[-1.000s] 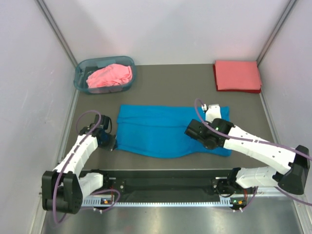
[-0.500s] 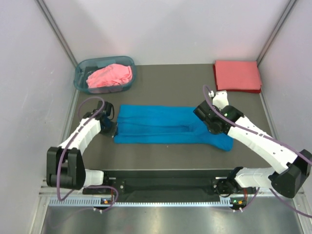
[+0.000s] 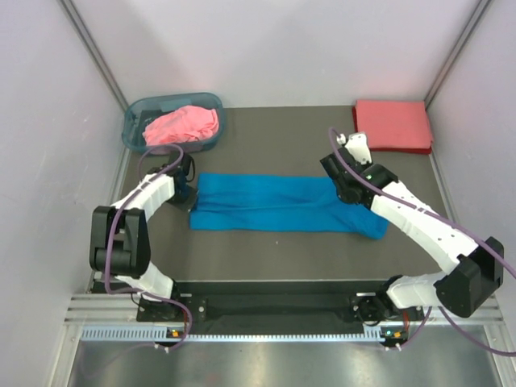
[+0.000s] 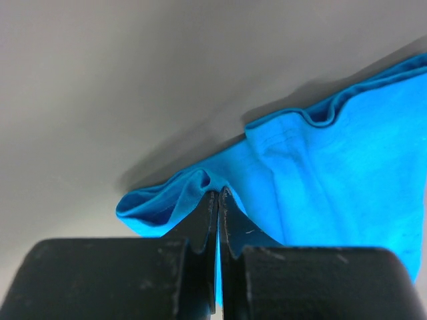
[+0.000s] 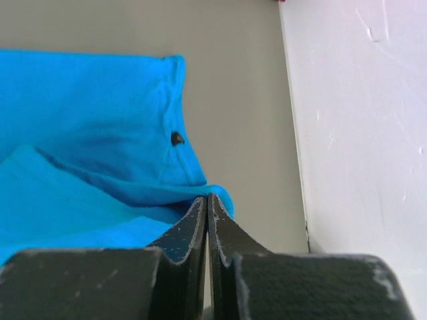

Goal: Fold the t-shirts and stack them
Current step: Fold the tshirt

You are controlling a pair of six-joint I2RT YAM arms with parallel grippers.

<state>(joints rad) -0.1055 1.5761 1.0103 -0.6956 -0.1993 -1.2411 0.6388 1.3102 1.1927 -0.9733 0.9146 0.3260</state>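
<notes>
The bright blue t-shirt (image 3: pixel 274 203) lies as a long folded strip across the middle of the table. My left gripper (image 3: pixel 190 190) is shut on its left edge; in the left wrist view the cloth (image 4: pixel 333 187) bunches at my closed fingertips (image 4: pixel 217 195). My right gripper (image 3: pixel 345 187) is shut on its right part; in the right wrist view the blue cloth (image 5: pixel 87 120) is pinched at the fingertips (image 5: pixel 207 197). The pink t-shirt (image 3: pixel 182 125) lies crumpled in the basket. The coral-red t-shirt (image 3: pixel 392 125) lies folded at the back right.
A translucent blue-grey plastic basket (image 3: pixel 135 121) stands at the back left. Light walls close the table on the left, back and right; the right wall (image 5: pixel 360 120) is close to my right gripper. The metal rail (image 3: pixel 266 330) runs along the near edge.
Both grippers have carried the near edge of the blue t-shirt away from the arm bases toward the back, folding it over into a narrower strip.
</notes>
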